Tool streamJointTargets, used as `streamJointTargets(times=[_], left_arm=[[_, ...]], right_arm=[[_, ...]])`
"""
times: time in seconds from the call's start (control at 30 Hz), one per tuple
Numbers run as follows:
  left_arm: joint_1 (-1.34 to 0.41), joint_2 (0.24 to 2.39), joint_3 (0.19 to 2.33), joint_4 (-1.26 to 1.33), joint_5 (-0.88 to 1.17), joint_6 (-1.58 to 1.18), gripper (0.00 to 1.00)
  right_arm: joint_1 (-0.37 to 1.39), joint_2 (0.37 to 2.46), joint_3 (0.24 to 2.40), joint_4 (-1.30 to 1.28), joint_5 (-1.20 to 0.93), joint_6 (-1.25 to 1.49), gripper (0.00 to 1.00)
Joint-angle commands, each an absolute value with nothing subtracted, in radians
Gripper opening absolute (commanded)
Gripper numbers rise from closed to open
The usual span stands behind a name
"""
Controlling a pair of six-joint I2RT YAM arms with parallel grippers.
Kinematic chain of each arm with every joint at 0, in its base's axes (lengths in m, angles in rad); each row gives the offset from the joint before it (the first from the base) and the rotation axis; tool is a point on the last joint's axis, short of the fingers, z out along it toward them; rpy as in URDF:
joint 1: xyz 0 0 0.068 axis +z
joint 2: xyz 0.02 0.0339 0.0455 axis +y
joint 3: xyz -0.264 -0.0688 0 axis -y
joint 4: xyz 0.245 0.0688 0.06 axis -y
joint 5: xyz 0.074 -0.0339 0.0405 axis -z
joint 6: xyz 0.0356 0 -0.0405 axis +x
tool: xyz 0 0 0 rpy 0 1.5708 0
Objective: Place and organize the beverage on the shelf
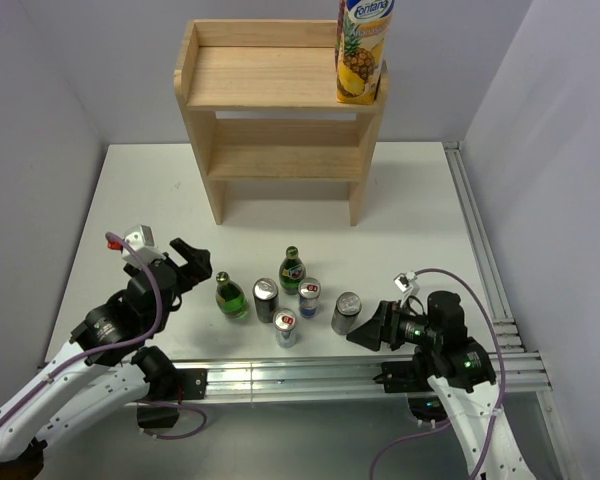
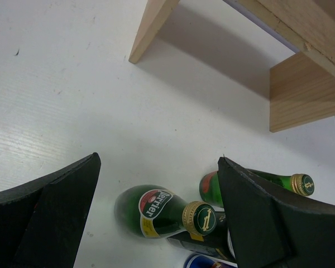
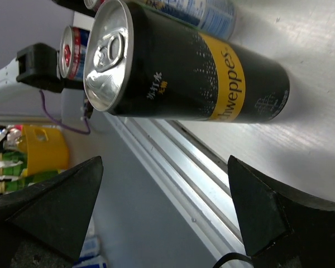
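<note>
White table (image 1: pixel 130 200) between grey walls, viewed from above. At 12 o'clock stands the shelf (image 1: pixel 280 80); one carton (image 1: pixel 364 50) already stands upright at the right front corner of its top board. Near 6 o'clock the remaining drinks wait in a cluster on the table: two green bottles and four cans, all upright and well apart from the shelf. At 8 o'clock the left gripper (image 1: pixel 193 264) has its jaws spread and holds nothing; it points at the near bottle (image 1: pixel 229 295), which in the wrist view appears in the gap between the fingers, apart from both. At 4 o'clock the right gripper (image 1: pixel 368 328) is likewise spread wide and empty, facing the black can (image 1: pixel 346 312) just beside it. Step in hand, as judged: approach to the next pickup, with most drinks not yet shelved. The next move calls for advancing one gripper until its jaws flank the body, closing, then lifting straight up, since the neighbours stand close enough to be knocked.
</note>
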State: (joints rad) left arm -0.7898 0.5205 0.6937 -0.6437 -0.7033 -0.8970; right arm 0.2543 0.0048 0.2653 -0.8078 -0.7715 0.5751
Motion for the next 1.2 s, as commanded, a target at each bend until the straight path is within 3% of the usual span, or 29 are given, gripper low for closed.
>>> streamJointTargets(times=[0.0,0.8,1.0,1.17], left_arm=[[-0.798,0.515,0.689,-0.620,-0.729,-0.910,0.93],[-0.804,0.511,0.627,-0.563,-0.776,-0.907,0.94],[-0.804,0.502,0.621,-0.555,-0.781,-0.897,0.94],[-0.804,0.477,0.612,-0.551,-0.779,-0.894,0.94]], right_arm=[[0.245,-0.259,0.259,-0.764,-0.862,0.566,1.00],[0.262,-0.005,0.084,-0.261,-0.643,0.678,1.00],[0.412,0.178,0.069,-0.115,-0.468,0.701,1.00],[0.664,0.287,0.092,-0.046,-0.286,0.719,1.00]])
